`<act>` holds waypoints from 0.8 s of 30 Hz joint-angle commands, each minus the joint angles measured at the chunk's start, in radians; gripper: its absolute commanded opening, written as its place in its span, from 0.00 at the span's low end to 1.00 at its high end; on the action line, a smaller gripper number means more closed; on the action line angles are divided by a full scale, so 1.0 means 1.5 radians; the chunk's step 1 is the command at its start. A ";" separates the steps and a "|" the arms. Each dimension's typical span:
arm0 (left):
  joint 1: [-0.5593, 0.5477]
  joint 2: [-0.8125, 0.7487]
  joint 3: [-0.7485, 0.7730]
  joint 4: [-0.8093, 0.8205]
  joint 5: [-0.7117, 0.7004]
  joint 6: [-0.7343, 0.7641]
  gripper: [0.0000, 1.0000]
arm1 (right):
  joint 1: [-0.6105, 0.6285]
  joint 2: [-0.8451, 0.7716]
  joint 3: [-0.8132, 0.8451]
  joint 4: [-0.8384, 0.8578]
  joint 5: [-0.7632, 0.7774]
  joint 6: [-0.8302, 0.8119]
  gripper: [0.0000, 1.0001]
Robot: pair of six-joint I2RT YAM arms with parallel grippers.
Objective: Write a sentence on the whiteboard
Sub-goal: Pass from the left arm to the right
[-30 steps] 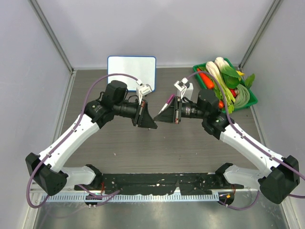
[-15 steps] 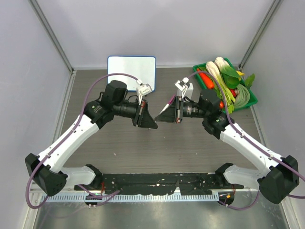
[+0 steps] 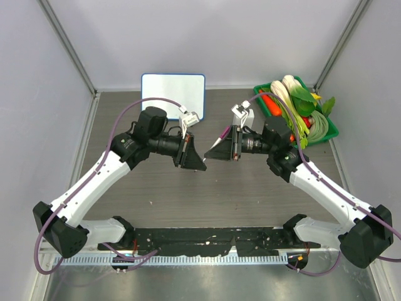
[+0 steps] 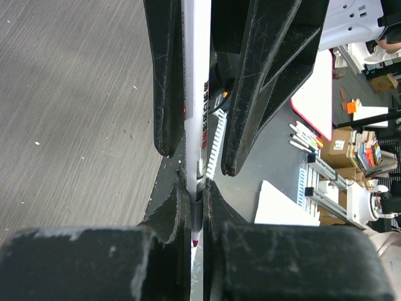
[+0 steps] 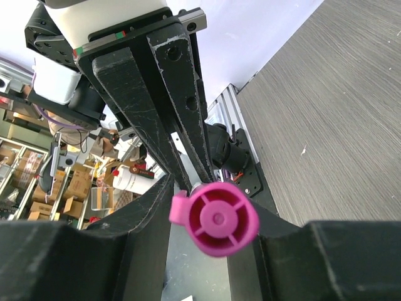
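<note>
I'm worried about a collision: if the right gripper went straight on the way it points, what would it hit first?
Most likely the left gripper, shut on the white marker with the magenta cap, almost tip to tip with it.

Left arm (image 3: 94, 180) and right arm (image 3: 326, 188): white link shells, black joint housings, a purple cable (image 3: 150, 98) run along each. Left gripper (image 3: 202, 166) and right gripper (image 3: 208, 156) all black; fingers (image 5: 156, 94) are wedge-shaped, edges scuffed pale, round holes in the side. White camera block (image 3: 189, 117) at each wrist. Small green light (image 3: 286, 158) on a right-arm joint.
</note>
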 commanded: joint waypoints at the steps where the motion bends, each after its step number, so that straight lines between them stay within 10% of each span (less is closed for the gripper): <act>1: 0.001 -0.019 -0.005 0.023 0.023 -0.012 0.00 | -0.002 -0.003 0.020 0.006 0.004 -0.014 0.42; 19: 0.001 -0.011 -0.006 0.034 0.030 -0.022 0.00 | 0.014 0.015 0.002 0.029 0.001 -0.011 0.33; 24: 0.001 -0.013 -0.011 0.035 0.028 -0.023 0.00 | 0.015 0.013 -0.003 0.029 0.005 -0.010 0.02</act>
